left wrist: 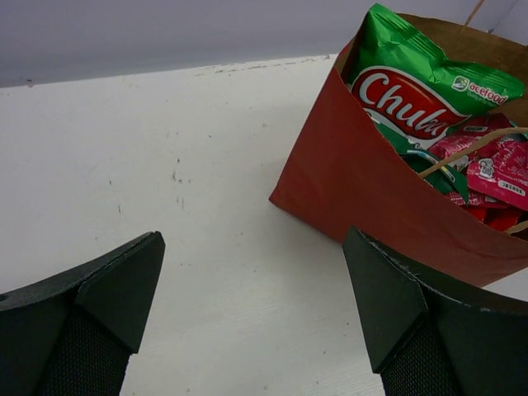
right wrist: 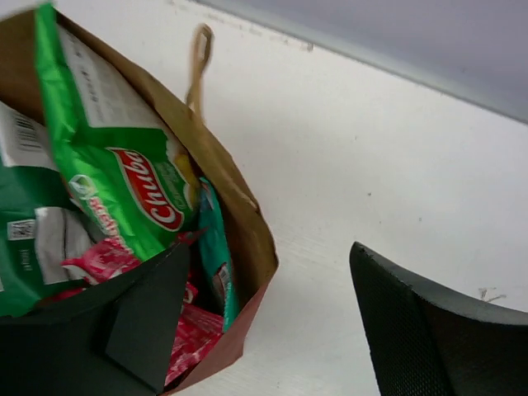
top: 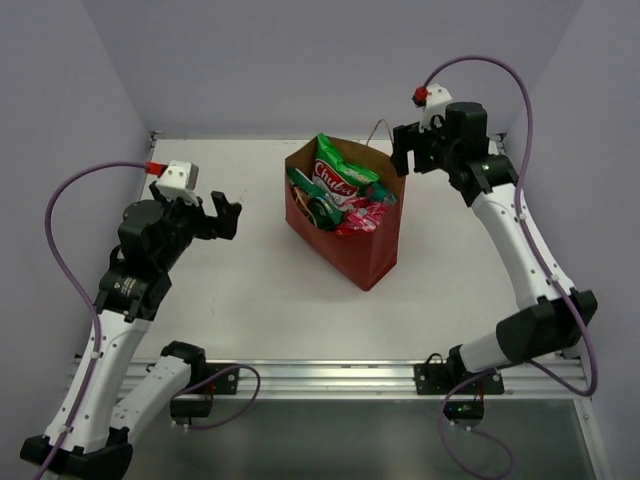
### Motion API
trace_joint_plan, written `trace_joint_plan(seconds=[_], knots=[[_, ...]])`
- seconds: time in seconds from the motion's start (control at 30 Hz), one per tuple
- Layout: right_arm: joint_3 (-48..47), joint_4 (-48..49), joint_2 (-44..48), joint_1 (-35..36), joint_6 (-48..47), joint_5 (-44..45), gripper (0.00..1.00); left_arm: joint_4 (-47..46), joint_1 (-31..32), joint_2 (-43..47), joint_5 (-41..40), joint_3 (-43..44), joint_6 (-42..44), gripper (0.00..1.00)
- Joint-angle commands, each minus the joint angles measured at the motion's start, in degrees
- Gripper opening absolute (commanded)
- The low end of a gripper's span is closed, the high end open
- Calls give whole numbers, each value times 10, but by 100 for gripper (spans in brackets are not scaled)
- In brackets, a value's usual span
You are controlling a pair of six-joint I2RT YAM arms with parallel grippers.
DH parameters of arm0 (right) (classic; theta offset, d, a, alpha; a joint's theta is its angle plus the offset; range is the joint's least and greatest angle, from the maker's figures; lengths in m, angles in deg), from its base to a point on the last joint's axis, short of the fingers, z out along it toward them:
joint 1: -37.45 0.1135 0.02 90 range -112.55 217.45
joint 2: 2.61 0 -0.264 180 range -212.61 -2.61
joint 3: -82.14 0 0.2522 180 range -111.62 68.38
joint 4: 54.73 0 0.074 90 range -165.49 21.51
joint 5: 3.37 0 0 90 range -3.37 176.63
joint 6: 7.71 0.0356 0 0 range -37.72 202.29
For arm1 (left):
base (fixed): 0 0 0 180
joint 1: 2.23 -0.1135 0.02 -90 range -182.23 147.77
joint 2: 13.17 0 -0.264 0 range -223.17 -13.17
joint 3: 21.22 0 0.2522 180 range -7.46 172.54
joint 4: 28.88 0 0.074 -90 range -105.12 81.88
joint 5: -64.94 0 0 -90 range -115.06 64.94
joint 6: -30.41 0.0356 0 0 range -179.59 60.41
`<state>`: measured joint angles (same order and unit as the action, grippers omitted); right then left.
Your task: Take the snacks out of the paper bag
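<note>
The red-brown paper bag (top: 352,245) stands open in the middle of the table, with the snacks inside. The green-white chip bag (top: 338,176) sticks out of its top, with a teal packet (top: 316,206) and red-pink sachets (top: 366,214) beside it. The red packet is not told apart. My left gripper (top: 226,216) is open and empty, left of the bag and apart from it; its wrist view shows the bag (left wrist: 355,186) and chip bag (left wrist: 412,95) ahead. My right gripper (top: 405,150) is open at the bag's far right corner (right wrist: 252,247), one finger over the opening, the other outside.
A twisted paper handle (right wrist: 198,62) rises at the bag's far side, another (left wrist: 466,150) crosses the sachets. Purple walls close in the table at back and sides. An aluminium rail (top: 330,378) runs along the near edge by the arm bases.
</note>
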<state>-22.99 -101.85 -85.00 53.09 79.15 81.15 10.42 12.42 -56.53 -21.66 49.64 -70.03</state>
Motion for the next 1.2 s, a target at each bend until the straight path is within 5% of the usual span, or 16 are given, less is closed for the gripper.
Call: trace_joint_plan(seconds=[0.0, 0.47, 0.77, 1.17], knots=[[-21, 5, -46, -26, -40, -91, 81, -7, 1, -2, 12, 20, -1, 100], [-2, 29, -131, -39, -52, -168, 55, -8, 1, -35, 53, 34, -2, 100], [20, 8, -76, -39, -51, -162, 0, -15, 6, -87, 109, 94, -48, 100], [107, 10, 96, -39, -76, -116, 0, -31, 211, -206, -9, 180, -96, 100]])
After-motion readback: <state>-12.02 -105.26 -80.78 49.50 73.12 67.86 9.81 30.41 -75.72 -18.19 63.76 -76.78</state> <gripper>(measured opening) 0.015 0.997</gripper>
